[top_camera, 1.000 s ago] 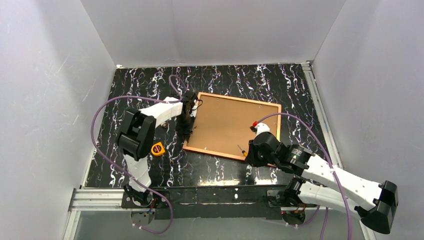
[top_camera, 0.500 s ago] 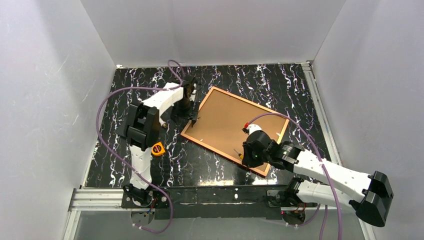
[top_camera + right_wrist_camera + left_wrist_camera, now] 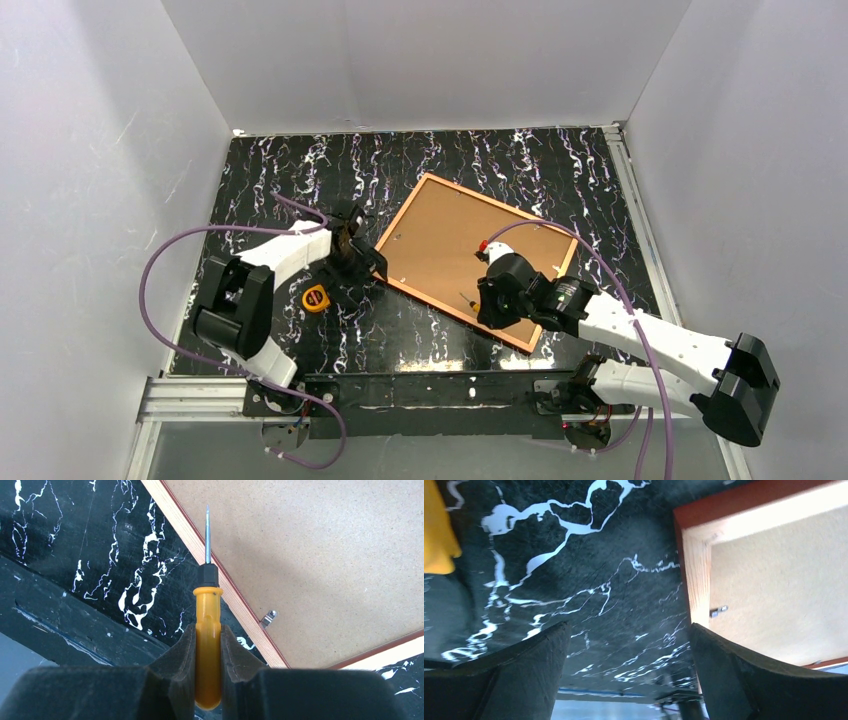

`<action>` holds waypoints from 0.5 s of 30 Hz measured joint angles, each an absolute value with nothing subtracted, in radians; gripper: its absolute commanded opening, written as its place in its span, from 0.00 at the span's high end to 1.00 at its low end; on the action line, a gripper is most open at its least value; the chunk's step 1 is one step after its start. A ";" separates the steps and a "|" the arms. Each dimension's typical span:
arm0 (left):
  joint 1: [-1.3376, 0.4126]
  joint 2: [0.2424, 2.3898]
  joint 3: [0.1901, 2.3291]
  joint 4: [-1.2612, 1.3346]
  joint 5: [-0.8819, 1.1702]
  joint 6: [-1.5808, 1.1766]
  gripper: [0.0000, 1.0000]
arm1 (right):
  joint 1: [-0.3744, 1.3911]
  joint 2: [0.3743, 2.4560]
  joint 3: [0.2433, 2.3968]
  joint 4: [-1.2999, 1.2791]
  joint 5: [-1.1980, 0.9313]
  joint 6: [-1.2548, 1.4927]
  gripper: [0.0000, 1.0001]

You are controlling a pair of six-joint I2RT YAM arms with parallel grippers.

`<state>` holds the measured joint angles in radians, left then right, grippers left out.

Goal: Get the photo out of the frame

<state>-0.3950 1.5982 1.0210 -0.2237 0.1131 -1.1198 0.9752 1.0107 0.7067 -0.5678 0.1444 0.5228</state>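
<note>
Screwdriver (image 3: 207,655): yellow handle and thin steel shaft. The tip points past the near rail of the frame (image 3: 420,298), over the board and well away from a metal clip (image 3: 267,619); the tool is probably meant to lever that clip aside.
Right gripper (image 3: 207,630): jaws clamped on the screwdriver handle, holding the tool low over the near rail.
Tape measure (image 3: 315,298): yellow, lying near the left gripper; it seems to have no part in the task.
Left gripper (image 3: 630,627): jaws spread wide and empty, above the table just off the frame's left corner, likely placed to steady that corner.
Frame: thin red-brown wooden border, lying face down and skewed.
Photo (image 3: 450,240): seated inside the frame with only its plain brown board back showing, not yet out.
Table (image 3: 300,170): black with white veins.
</note>
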 measured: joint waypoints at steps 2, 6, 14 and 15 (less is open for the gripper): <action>-0.397 1.610 0.974 -0.153 0.134 -1.204 0.14 | 0.975 1.010 0.707 -0.564 0.138 0.522 0.99; -0.405 1.629 0.927 -0.014 0.142 -1.316 0.19 | 0.975 1.001 0.705 -0.559 0.127 0.525 0.99; -0.436 1.634 0.889 0.154 0.130 -1.457 0.59 | 0.975 0.970 0.704 -0.550 0.120 0.537 0.99; -0.441 1.637 0.885 0.171 0.129 -1.468 0.63 | 0.975 0.970 0.704 -0.550 0.120 0.538 0.99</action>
<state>-0.4408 1.6375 0.8852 0.1707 0.1291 -1.4677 0.9752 0.9695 0.7036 -0.5499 0.1200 0.5381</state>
